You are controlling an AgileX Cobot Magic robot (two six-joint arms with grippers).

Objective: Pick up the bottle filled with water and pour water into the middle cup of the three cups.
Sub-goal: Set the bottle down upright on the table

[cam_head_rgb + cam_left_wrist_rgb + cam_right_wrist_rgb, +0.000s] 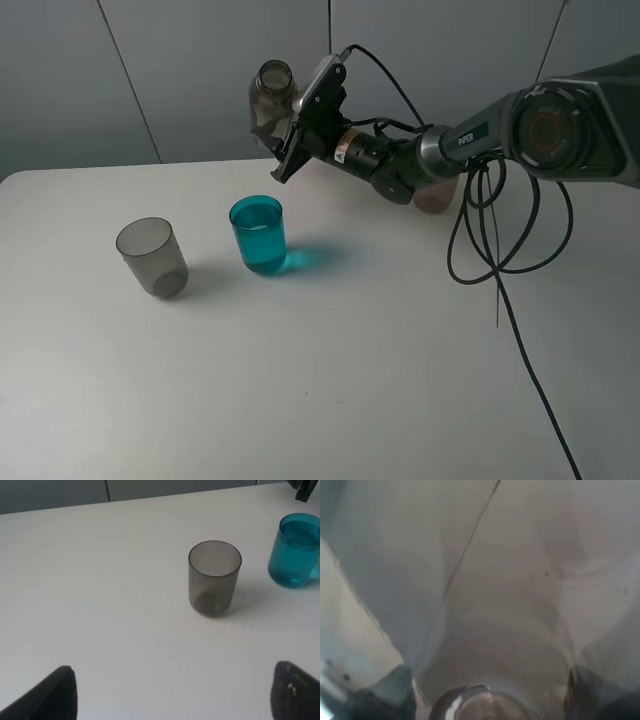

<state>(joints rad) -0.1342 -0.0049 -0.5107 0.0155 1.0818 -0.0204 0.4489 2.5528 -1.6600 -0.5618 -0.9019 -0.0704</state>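
The right claw [296, 135] is clamped on the tall smoky brown-grey translucent plastic bottle [270, 95], held tilted in the air over the desk's far edge, neck uppermost. The left claw [172, 695] hangs with fingers spread wide, holding nothing, well apart from the cups. On the flat white desk [350, 380], the small translucent teal-blue plastic tumbler [258, 236] holds water and stands in front of the bottle. The smoky grey plastic tumbler [151, 257] stands nearer the left edge. The pale pink tumbler [435, 200] is half hidden behind the right arm. All three stand well back from the near edge.
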